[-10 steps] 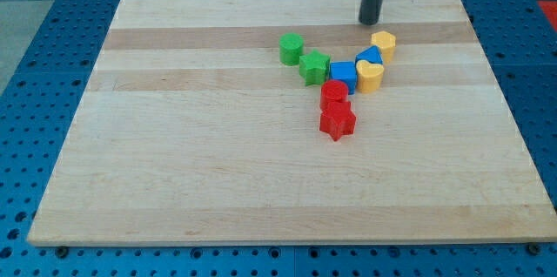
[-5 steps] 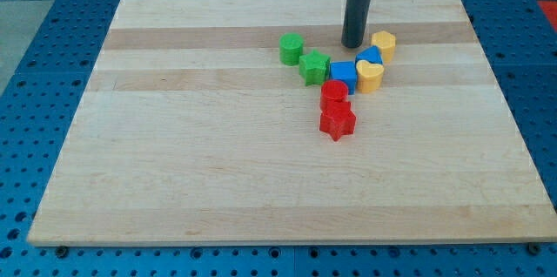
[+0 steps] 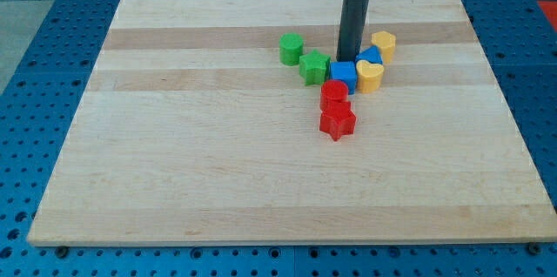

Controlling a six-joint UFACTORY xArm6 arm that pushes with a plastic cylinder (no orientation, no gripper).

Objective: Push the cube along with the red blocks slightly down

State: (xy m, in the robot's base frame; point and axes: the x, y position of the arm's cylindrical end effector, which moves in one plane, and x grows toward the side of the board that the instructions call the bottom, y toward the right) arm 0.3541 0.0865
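- A pale wooden board (image 3: 218,172) with lengthwise grain lies on a blue perforated table (image 3: 35,94).
- The blue cube (image 3: 343,75) serves as landmark, sitting in the board's upper right part.
- My tip (image 3: 349,58) stands on the board just above the blue cube, at its top edge.
- A green star block (image 3: 314,67) touches the cube's left side; a green cylinder (image 3: 291,49) sits further up-left.
- A yellow heart block (image 3: 370,76) touches the cube's right side.
- A second blue block (image 3: 371,56), a triangle, lies up-right of the cube; a yellow block (image 3: 384,44) beyond it.
- A red cylinder (image 3: 334,94) sits just below the cube, with a red star block (image 3: 338,121) below that.
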